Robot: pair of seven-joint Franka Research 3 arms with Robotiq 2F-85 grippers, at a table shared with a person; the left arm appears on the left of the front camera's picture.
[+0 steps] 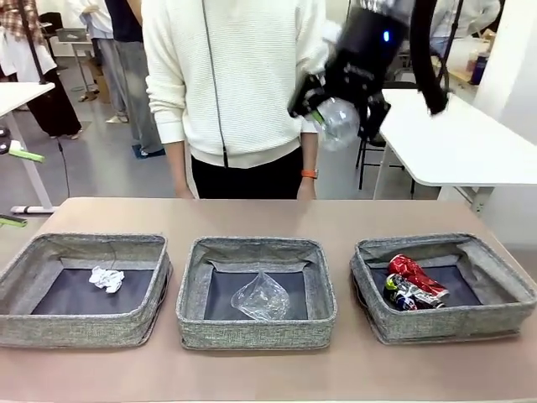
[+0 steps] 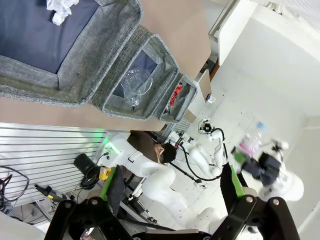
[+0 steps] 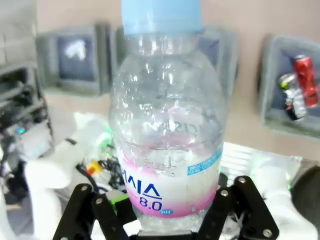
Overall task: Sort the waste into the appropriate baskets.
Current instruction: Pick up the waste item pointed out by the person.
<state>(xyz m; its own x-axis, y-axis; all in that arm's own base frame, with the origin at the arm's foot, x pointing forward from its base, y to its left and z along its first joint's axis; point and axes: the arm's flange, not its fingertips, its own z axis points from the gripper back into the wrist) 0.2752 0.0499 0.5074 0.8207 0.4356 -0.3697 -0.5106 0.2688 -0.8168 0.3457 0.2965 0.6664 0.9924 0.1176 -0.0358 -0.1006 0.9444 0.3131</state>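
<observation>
My right gripper [image 1: 336,117] hangs high above the table's far right, shut on the small clear bottle [image 1: 341,124] with pink label and blue cap [image 3: 161,15]; in its wrist view the bottle [image 3: 167,125] stands between the fingers [image 3: 82,200]. The left basket [image 1: 75,327] holds the white paper wad [image 1: 106,278]. In the middle basket [image 1: 252,332] lies the clear plastic piece [image 1: 261,295]. The right basket [image 1: 445,323] holds the red can [image 1: 417,274] and the dark-blue can [image 1: 406,294]. My left gripper [image 2: 170,187] is open and holds nothing, its view looking over the baskets [image 2: 75,70].
A person in a white sweater [image 1: 235,75] stands at the table's far edge, behind the middle basket, hands down. A white table [image 1: 461,143] stands at the back right. Bare tabletop [image 1: 268,214] runs behind the baskets.
</observation>
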